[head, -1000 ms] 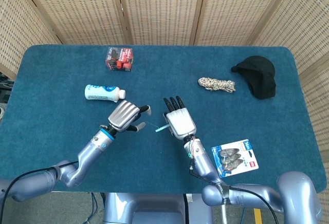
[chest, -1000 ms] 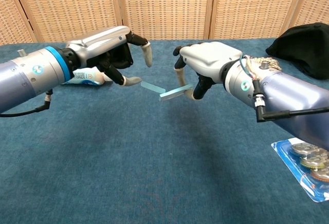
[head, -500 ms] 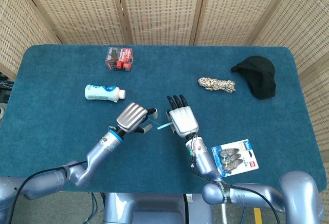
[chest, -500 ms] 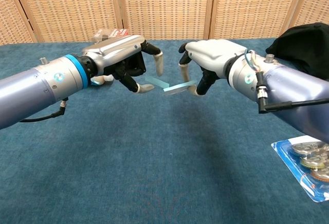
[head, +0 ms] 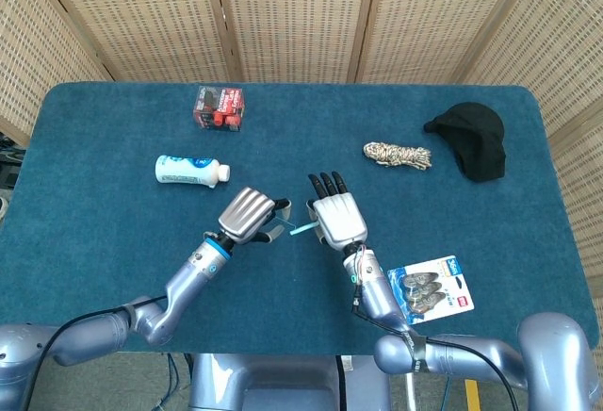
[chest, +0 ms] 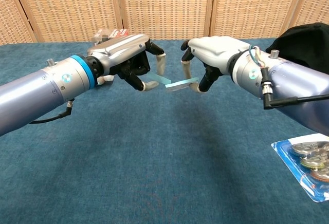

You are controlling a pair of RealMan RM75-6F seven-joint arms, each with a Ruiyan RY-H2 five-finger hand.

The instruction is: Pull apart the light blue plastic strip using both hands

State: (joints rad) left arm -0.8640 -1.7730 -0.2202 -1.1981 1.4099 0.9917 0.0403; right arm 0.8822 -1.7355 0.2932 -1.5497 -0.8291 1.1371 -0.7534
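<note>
Fingers (chest: 152,85) on unlabelled light blue strip (chest: 177,85)

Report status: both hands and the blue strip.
Right hand pinching light blue strip, held above the table. Left hand at the strip's other end, fingers around it, grip unconfirmed. Nothing in the way.

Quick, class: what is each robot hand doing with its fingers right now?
Left hand: fingers pinch one end of the light blue plastic strip.
Right hand: fingers pinch the strip's other end.
</note>
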